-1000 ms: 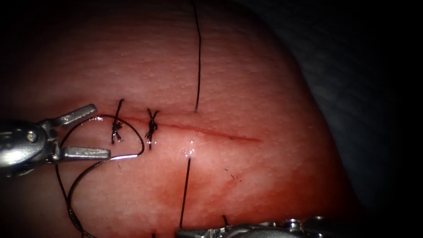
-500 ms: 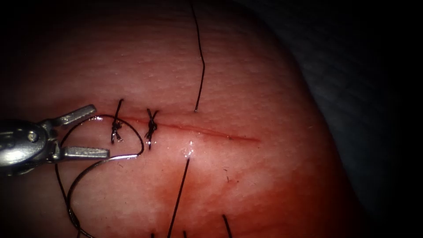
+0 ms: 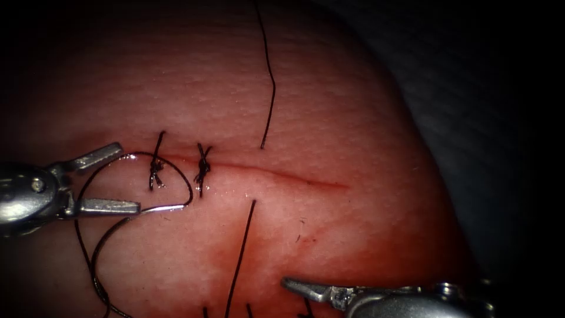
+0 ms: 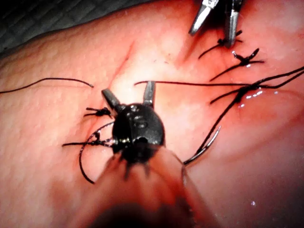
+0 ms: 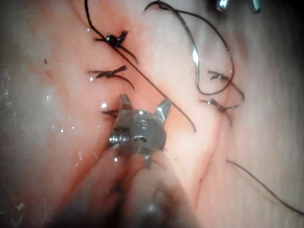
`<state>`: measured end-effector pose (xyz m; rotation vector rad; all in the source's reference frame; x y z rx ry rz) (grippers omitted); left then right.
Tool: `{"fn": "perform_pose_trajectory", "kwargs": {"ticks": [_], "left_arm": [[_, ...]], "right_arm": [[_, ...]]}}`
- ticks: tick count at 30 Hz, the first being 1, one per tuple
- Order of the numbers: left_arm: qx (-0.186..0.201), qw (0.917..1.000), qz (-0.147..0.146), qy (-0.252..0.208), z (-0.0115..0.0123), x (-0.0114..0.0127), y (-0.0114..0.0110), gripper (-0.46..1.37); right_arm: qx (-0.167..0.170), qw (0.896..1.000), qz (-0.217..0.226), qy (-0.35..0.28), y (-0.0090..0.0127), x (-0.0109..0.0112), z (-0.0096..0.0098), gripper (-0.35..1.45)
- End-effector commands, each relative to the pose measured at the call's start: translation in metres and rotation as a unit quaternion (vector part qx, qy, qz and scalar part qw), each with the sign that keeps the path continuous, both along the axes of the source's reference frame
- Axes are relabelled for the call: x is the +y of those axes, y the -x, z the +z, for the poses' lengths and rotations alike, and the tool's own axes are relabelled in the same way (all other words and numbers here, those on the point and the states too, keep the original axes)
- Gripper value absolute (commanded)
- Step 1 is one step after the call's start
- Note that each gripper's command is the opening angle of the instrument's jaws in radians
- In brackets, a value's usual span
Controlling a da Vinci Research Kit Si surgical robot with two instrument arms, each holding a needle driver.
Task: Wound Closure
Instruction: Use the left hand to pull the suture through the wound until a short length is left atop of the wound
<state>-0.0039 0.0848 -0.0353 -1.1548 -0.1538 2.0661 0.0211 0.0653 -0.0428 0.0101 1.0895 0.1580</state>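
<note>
Two tools work over the tissue (image 3: 329, 118), and neither holds anything. Nearest the endoscope, at the lower right edge of its frame, the right tool (image 3: 294, 287) lies low with one slim jaw pointing left, just right of the thread (image 3: 241, 253) that rises from the lower edge to a hole just below the cut (image 3: 276, 175); from this angle the gap between its jaws cannot be judged. The right wrist view settles it: the right tool (image 5: 144, 108) has both jaws spread wide, empty, with a strand of thread (image 5: 156, 92) passing just beyond the tip of the right-hand jaw without being gripped. Farther back, at the left edge of the endoscope view, the left tool (image 3: 126, 179) also stands wide open, its upper jaw above the line of the cut and its lower jaw below it, the tip of that lower jaw just beside the bright end of the curved needle (image 3: 162, 207). That needle lies free on the surface below the cut's left end, not in the tissue, its arc curving down and left below two finished knots (image 3: 202, 168). From the left wrist view the left tool (image 4: 129, 96) shows its jaws parted over bare tissue, and the needle (image 4: 205, 148) rests flat beside its shaft. Farthest away, above the cut, another thread strand (image 3: 268, 76) runs to the top of the endoscope frame.
</note>
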Motion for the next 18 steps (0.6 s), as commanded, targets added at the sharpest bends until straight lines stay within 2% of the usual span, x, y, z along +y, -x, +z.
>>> {"fn": "perform_pose_trajectory", "kwargs": {"ticks": [1, 11, 18], "left_arm": [[0.000, 1.0000, -0.001, 0.000, 0.0000, 0.0000, 0.0001, 0.56], [0.001, 1.0000, 0.001, 0.000, 0.0001, -0.0001, 0.0001, 0.55], [0.001, 1.0000, 0.001, 0.000, 0.0001, -0.0002, 0.0000, 0.56]], "right_arm": [[-0.002, 1.000, -0.002, -0.001, -0.0002, 0.0002, 0.0006, 1.38], [-0.021, 0.999, 0.007, 0.028, -0.0024, 0.0036, 0.0076, 1.38], [-0.020, 0.999, 0.011, 0.039, -0.0040, 0.0038, 0.0100, 1.36]]}}
